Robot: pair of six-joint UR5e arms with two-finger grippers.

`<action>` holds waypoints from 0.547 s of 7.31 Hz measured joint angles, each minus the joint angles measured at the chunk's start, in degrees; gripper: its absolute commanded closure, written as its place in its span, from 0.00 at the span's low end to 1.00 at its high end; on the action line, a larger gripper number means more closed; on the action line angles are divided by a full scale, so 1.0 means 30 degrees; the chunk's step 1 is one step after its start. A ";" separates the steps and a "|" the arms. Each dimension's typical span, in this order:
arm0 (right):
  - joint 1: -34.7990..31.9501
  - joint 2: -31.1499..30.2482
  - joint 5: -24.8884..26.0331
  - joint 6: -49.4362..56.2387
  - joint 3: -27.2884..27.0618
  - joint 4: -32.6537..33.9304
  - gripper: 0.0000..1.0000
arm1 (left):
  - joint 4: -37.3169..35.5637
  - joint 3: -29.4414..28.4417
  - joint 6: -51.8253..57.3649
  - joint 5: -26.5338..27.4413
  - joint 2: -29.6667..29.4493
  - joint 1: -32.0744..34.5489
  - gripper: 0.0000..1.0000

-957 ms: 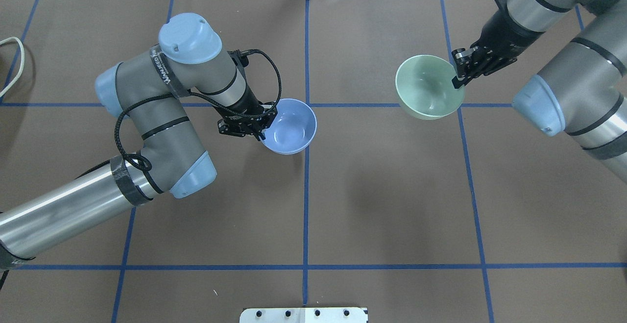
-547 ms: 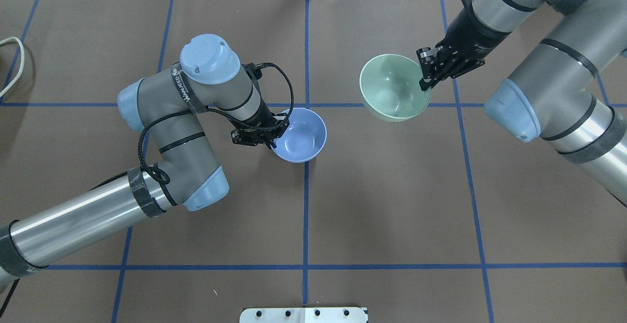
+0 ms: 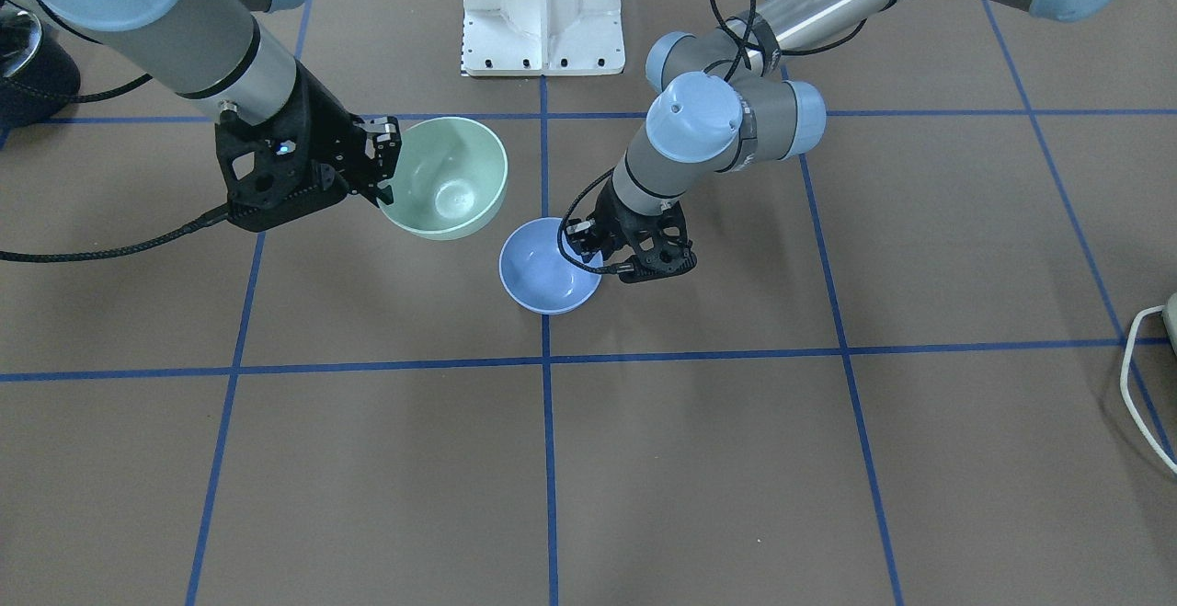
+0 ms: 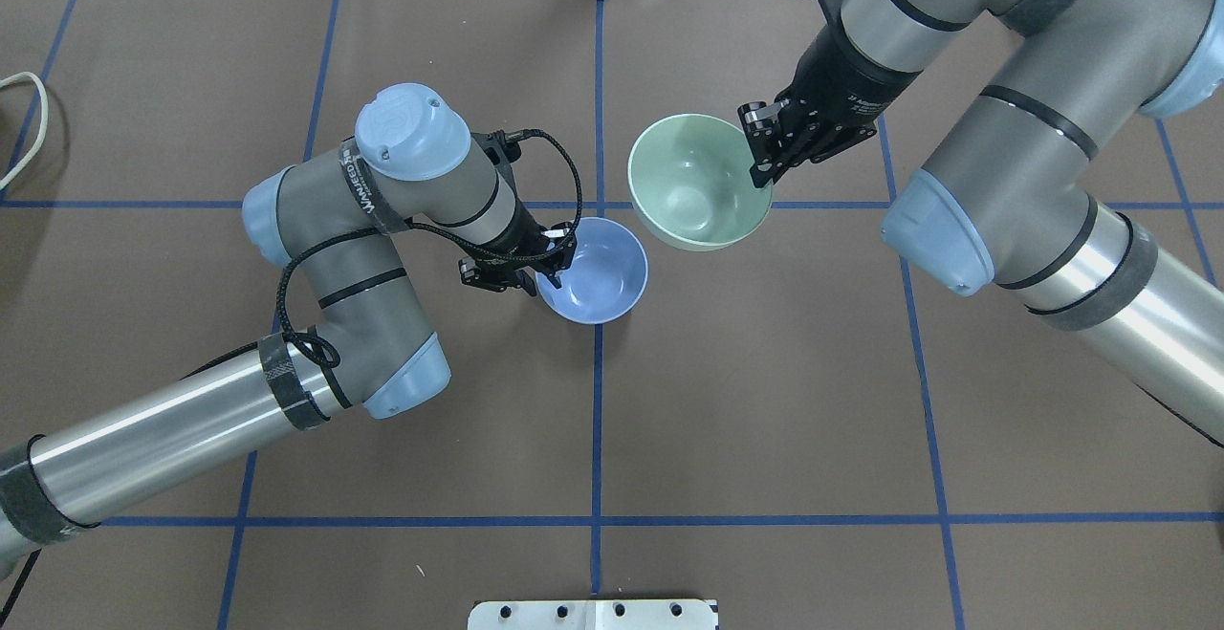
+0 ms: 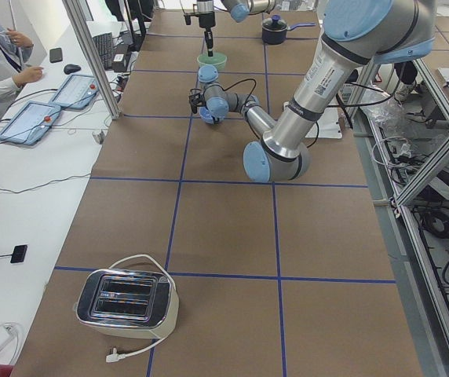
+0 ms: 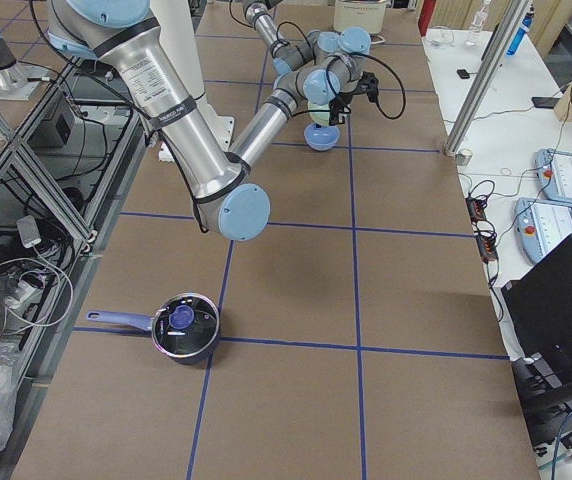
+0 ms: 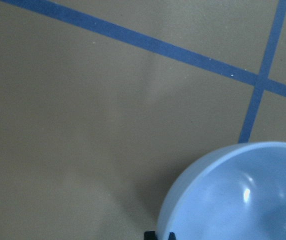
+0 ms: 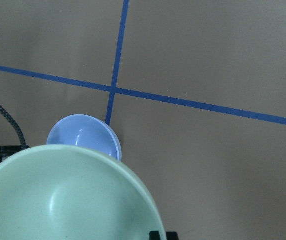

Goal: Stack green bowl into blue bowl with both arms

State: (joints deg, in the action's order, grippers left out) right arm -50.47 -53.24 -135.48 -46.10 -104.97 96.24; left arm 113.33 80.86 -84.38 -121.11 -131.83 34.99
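The green bowl (image 4: pixel 696 183) hangs above the table, just right of the centre line. My right gripper (image 4: pixel 762 171) is shut on its right rim; in the front view it (image 3: pixel 386 188) holds the green bowl (image 3: pixel 448 178) from the view's left. The blue bowl (image 4: pixel 598 271) sits low on the centre line, beside and below the green one. My left gripper (image 4: pixel 553 269) is opening at its left rim. The right wrist view shows the green bowl (image 8: pixel 68 200) partly over the blue bowl (image 8: pixel 85 137). The left wrist view shows the blue bowl (image 7: pixel 238 195).
A white base plate (image 3: pixel 542 8) stands at the robot's side of the table. A white cable (image 4: pixel 29 123) lies at the far left edge. A toaster (image 5: pixel 126 306) and a dark pot (image 6: pixel 184 325) sit at the table's two ends.
My right arm has carried the green bowl left, towards the centre line. My left arm has moved the blue bowl right and lower, onto the centre line. The right grip stayed shut; the left has begun to open.
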 measured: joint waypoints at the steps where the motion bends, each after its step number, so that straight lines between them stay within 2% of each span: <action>1: 0.0265 0.0384 0.0044 -0.0316 0.0135 -0.0006 1.00 | 0.0274 0.0044 0.0547 -0.0025 0.0061 0.0162 0.21; 2: 0.0507 0.0697 0.0204 -0.0464 0.0338 -0.0032 1.00 | 0.0388 0.0128 0.1129 -0.0228 0.0141 0.0604 0.21; 4: 0.1203 0.1370 0.1060 -0.0425 0.1168 -0.0167 1.00 | 0.0406 0.0481 0.2737 -0.2148 0.0776 0.2375 0.21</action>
State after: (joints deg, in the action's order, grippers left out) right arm -46.86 -49.13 -132.30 -47.37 -101.47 95.74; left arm 114.55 82.31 -76.17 -127.56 -129.50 42.11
